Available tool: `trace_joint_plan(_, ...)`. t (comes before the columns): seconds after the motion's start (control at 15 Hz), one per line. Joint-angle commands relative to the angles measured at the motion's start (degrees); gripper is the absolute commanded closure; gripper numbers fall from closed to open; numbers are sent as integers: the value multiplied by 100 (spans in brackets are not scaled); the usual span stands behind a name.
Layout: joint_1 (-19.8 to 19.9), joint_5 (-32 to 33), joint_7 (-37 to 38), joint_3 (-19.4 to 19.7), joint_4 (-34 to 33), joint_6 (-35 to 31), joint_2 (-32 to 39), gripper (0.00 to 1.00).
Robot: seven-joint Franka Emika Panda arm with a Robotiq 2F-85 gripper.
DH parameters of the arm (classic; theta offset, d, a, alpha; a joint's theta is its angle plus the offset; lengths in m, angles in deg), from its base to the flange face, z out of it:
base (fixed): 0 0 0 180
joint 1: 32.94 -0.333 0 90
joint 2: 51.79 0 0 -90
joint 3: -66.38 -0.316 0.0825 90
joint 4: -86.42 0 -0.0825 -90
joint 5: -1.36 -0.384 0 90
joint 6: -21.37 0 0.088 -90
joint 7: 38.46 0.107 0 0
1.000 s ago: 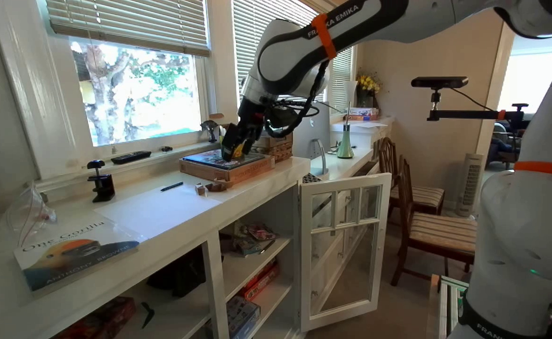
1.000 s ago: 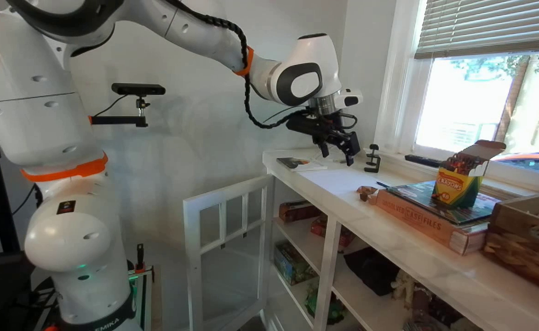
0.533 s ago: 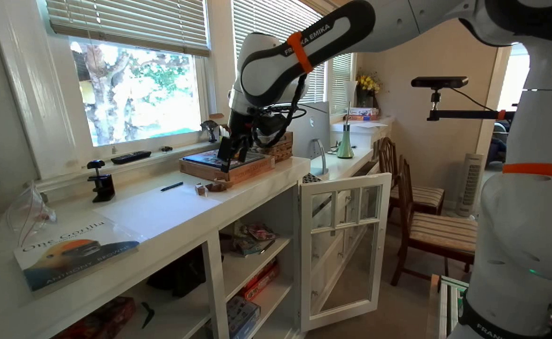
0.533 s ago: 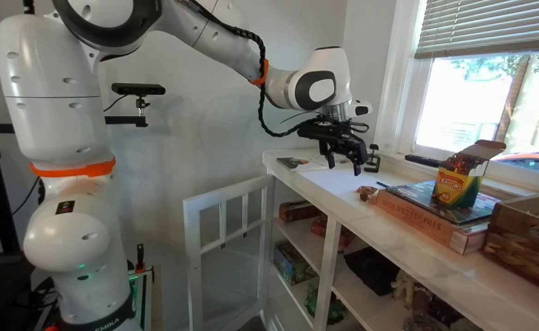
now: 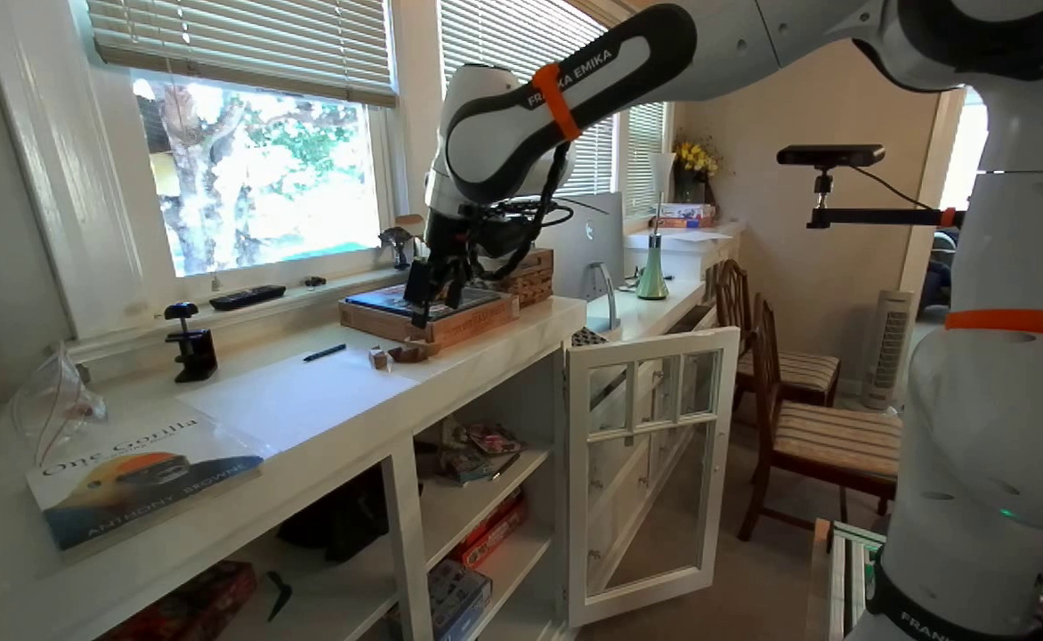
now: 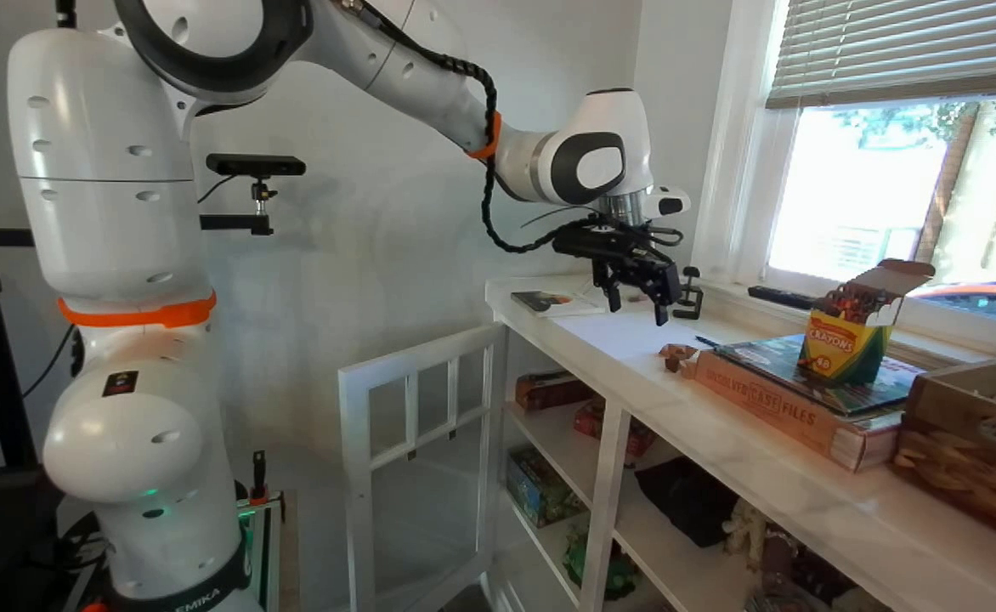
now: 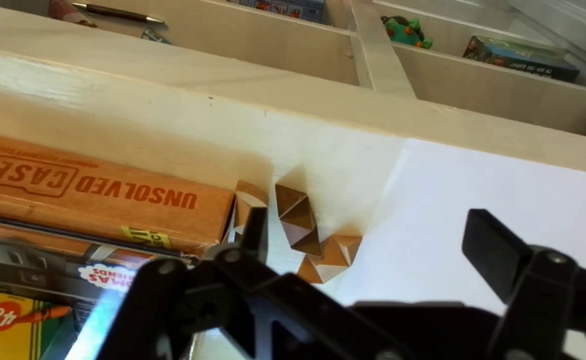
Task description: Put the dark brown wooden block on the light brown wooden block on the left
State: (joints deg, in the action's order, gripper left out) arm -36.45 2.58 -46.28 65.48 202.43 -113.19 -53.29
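In the wrist view the dark brown wooden block (image 7: 298, 219) lies on the white counter, touching or nearly touching a light brown block (image 7: 337, 256) at its lower right. A second light brown block (image 7: 249, 202) sits against the orange box, partly hidden by my left finger. In an exterior view the dark block (image 5: 408, 354) is between a light block (image 5: 380, 359) and the box; the cluster (image 6: 678, 357) also shows from the other side. My gripper (image 7: 365, 220) is open and empty, above the counter; it also shows in both exterior views (image 5: 438, 312) (image 6: 637, 313).
The "Unsolved Case Files" box (image 6: 770, 404) carries a dark flat case and a crayon box (image 6: 842, 344). A wooden crate (image 6: 970, 450) stands behind. White paper (image 5: 295, 392), a pen (image 5: 325, 352), a black clamp (image 5: 190, 343) and a book (image 5: 143, 481) are on the counter. A cabinet door (image 5: 650, 476) hangs open.
My gripper has come lower; it moved left in the view with the chairs and right in the view with the crayon box. Most motion was in the first half second. The blocks have not moved.
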Motion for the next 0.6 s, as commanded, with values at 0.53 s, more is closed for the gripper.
trace_joint_plan(0.53,-50,398,551,-200,-1295,81,1270,0)
